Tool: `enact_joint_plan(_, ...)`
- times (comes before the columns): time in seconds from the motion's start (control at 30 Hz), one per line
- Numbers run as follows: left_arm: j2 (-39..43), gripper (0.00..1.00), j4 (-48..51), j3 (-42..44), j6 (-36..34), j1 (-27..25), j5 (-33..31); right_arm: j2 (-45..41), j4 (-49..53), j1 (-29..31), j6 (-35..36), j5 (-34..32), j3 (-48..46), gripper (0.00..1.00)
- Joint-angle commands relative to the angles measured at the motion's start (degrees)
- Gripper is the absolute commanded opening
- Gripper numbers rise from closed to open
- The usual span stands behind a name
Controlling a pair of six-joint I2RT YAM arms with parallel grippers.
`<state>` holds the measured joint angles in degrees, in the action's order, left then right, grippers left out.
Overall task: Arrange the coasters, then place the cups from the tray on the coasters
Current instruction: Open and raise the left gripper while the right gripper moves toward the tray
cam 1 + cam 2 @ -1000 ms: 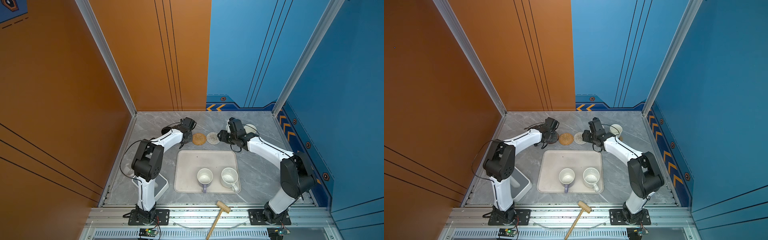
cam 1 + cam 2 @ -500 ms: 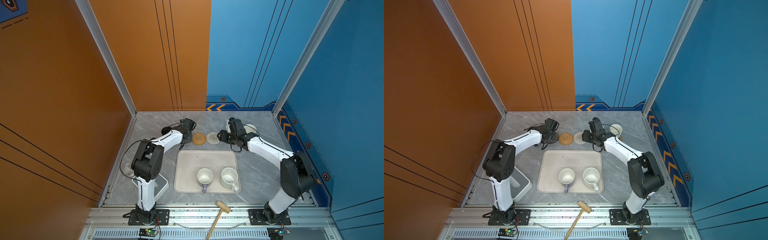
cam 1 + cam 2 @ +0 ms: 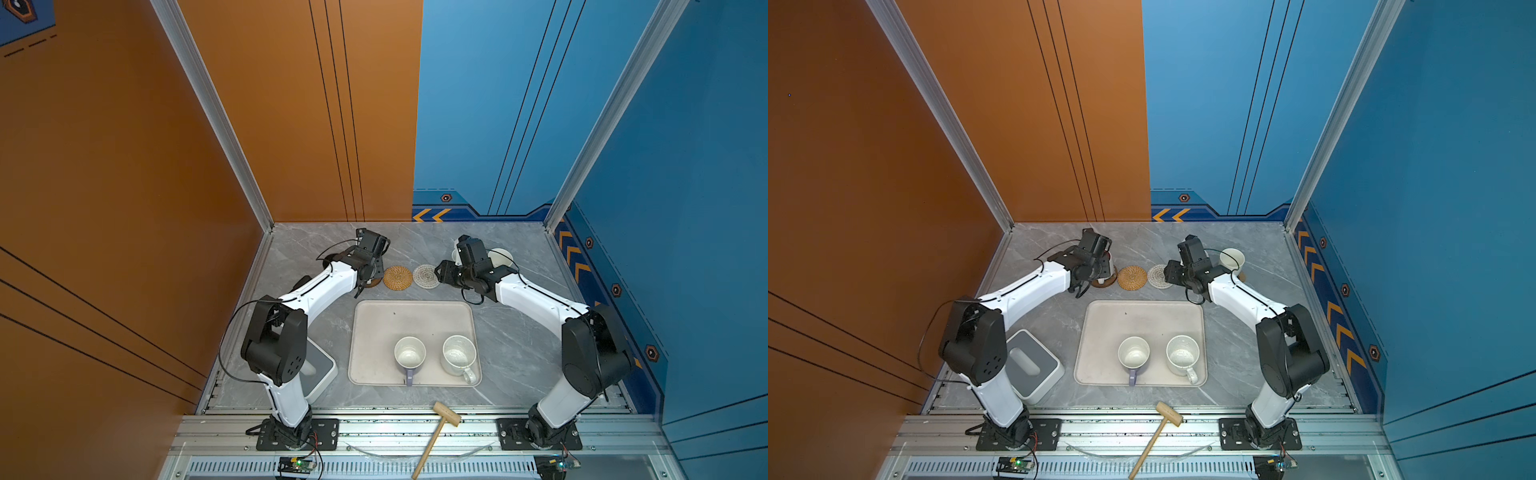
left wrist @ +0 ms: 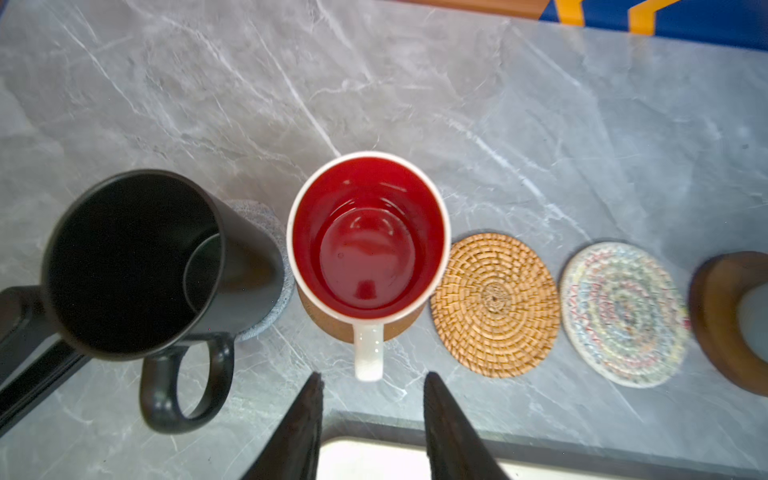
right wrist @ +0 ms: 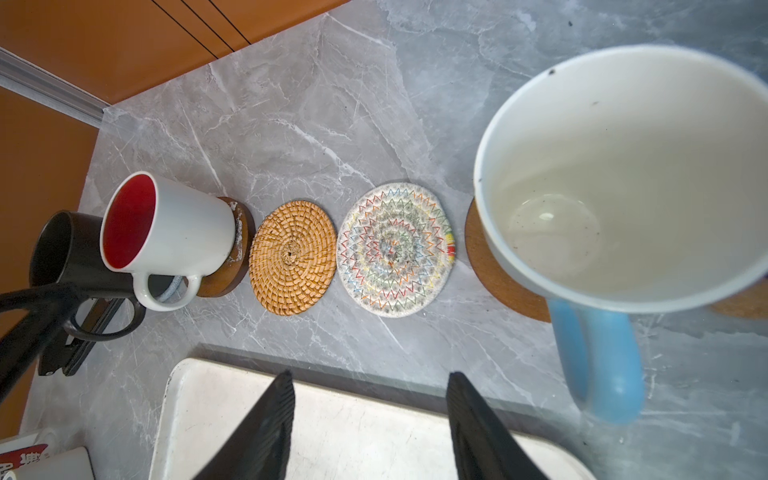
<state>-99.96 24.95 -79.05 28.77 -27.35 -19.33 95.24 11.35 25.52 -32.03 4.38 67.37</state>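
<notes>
While left pincer (image 4: 372,380) stands parted, gripping nothing, handle tip between jaws untouched: red-inside mug (image 4: 368,245) sits upright on brown coaster (image 4: 332,328). Retreat straight along handle line; avoid black mug (image 4: 133,262) handle beside. Right pincer (image 5: 370,376) parted, empty, above tray (image 3: 415,316) rim.

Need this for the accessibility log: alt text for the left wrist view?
A red-inside white mug stands on a brown coaster, its handle pointing at the open left end effector. A black mug stands beside it; a rattan coaster and a stitched spiral coaster lie bare.
</notes>
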Motion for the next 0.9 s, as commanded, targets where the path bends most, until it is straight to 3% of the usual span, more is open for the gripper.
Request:
enact_joint_plan(0.0,3.7,0.44,0.3,1.5,-1.6,-1.8,-1.2,-3.0,0.7,0.7,-0.3,0.1,-0.4,0.57)
enact_joint_plan(0.13,8.0,0.46,0.2,3.1,-2.2,-4.1,-0.9,-6.4,7.1,3.0,2.4,-2.8,0.8,0.57)
enact_joint_plan(0.4,17.4,0.47,-5.3,8.9,-5.4,-8.4,6.0,-21.8,23.8,15.2,6.7,-20.9,-2.4,0.57)
enact_joint_plan(0.63,24.4,0.47,-12.4,17.4,-6.8,-10.8,9.6,-38.4,37.0,24.9,-0.5,-26.1,-6.9,0.52)
enact_joint_plan(0.87,27.0,0.48,-12.9,19.4,-7.1,-13.2,8.8,-41.9,45.1,36.9,-12.3,-28.8,-12.1,0.52)
